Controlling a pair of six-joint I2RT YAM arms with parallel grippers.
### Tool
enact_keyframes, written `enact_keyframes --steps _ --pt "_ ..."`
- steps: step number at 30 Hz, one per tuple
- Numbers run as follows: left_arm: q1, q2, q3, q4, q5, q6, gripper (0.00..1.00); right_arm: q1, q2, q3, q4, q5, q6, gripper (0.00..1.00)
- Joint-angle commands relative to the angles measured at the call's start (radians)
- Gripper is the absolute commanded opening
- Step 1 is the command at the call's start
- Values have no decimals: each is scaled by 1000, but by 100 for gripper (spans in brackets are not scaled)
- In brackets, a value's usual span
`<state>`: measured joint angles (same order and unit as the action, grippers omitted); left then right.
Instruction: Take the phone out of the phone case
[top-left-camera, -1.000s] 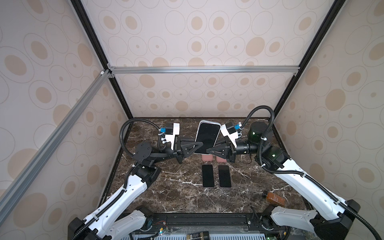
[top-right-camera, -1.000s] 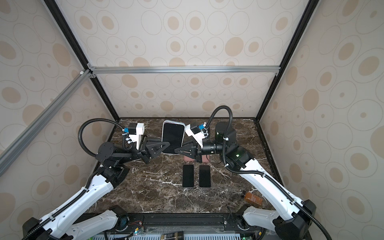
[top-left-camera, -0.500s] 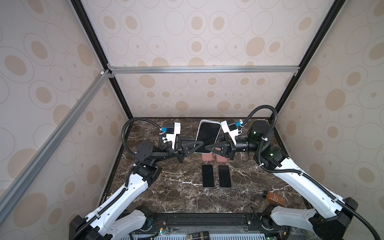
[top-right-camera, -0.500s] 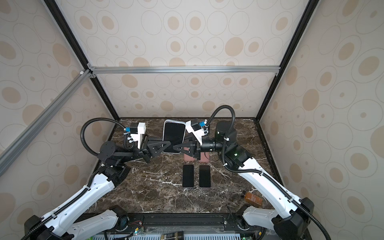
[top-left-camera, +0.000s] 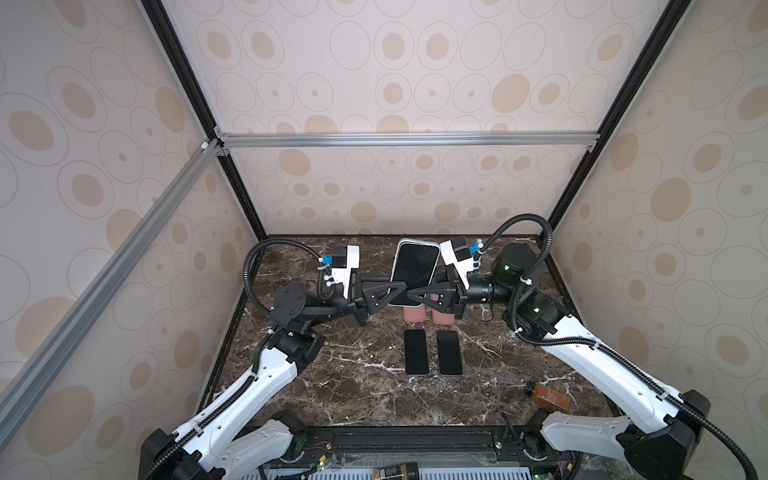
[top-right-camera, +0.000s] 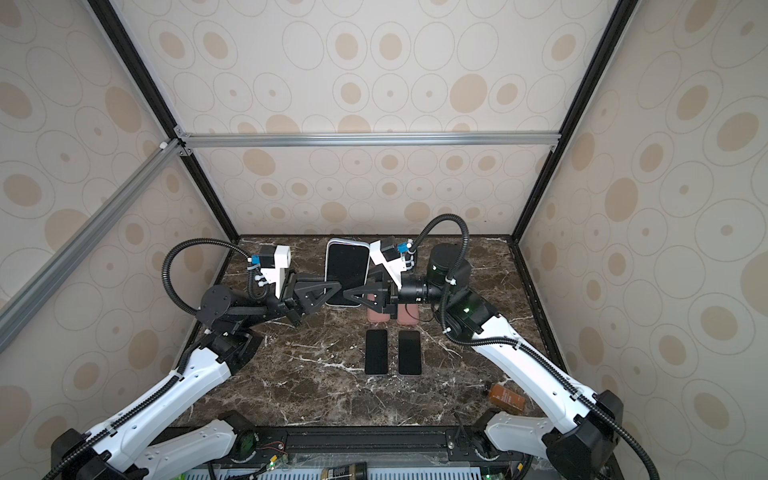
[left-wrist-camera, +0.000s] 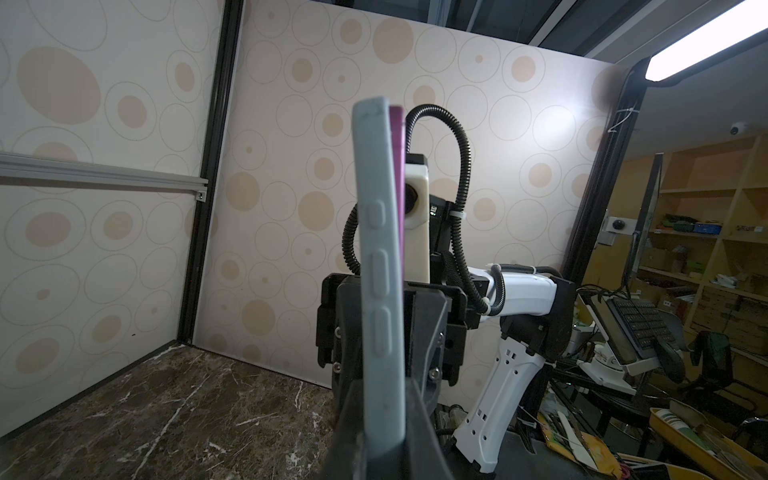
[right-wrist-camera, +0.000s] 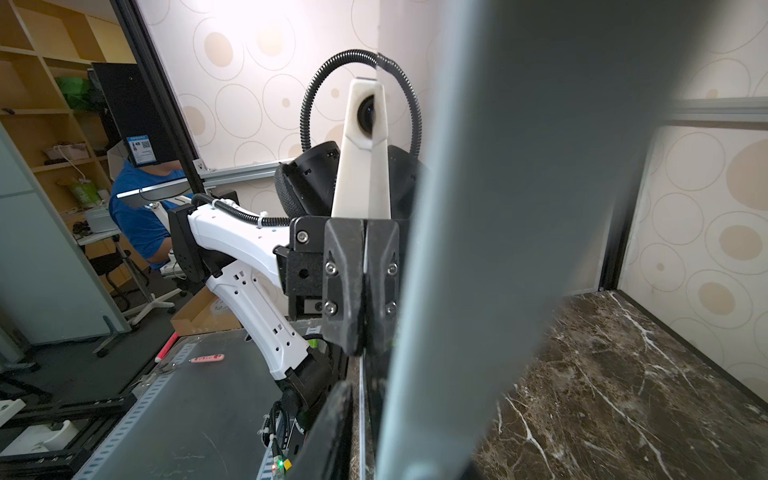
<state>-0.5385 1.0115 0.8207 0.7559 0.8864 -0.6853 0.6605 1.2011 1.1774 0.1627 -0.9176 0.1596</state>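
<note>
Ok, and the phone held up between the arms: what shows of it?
The rectangular phone in a pale blue-grey case stands roughly upright above the far middle of the dark marble table, its dark screen showing in both top views. The left end effector pinches one lower side edge; the right end effector flanks the opposite one. Edge on in the left wrist view, the case shows three side buttons and a magenta strip beside its top.

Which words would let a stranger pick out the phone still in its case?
Start at the dark marble table, then look above its far half, between the left end effector and right end effector. The phone held there in mid-air wears a pale case, whereas the two black phones lie bare on the table.
</note>
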Motion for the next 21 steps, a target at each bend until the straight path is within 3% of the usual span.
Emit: enact_keyframes --steps 1,7,21 --pt "2 -17 18 120 -14 -22 0 13 2 -18 25 6 12 30" --pt "3 -20 9 131 -17 -31 0 13 8 -15 32 2 21 30" --pt "2 -4 15 113 -9 -27 0 26 26 8 10 -7 23 12"
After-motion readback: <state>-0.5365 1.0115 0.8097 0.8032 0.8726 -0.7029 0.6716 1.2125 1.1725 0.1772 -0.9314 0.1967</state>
